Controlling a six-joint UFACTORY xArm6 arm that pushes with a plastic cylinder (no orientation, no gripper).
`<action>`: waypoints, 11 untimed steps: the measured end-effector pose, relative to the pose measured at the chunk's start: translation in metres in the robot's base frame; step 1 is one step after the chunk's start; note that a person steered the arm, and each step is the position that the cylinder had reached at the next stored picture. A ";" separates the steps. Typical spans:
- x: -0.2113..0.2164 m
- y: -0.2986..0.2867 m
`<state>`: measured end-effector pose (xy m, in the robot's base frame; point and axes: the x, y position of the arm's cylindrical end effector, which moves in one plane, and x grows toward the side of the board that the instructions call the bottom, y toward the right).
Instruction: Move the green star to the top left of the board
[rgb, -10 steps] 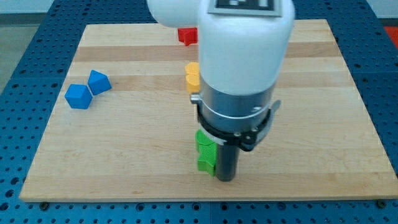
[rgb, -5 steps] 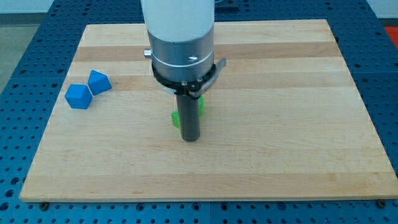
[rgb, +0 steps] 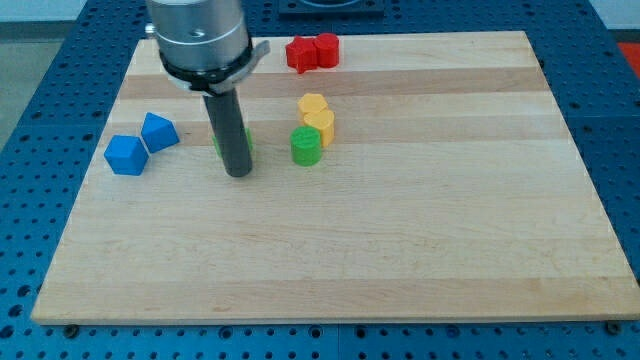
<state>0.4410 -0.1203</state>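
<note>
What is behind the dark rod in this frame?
A green block shows only as slivers either side of the rod, just above my tip; its shape is covered, so I cannot confirm it is the star. The green cylinder stands apart.

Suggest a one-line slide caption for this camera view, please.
My tip pushes a mostly hidden green block up-left, past the green cylinder.
</note>
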 end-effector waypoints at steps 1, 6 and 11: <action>-0.025 0.000; -0.144 -0.067; -0.179 -0.099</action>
<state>0.2617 -0.2197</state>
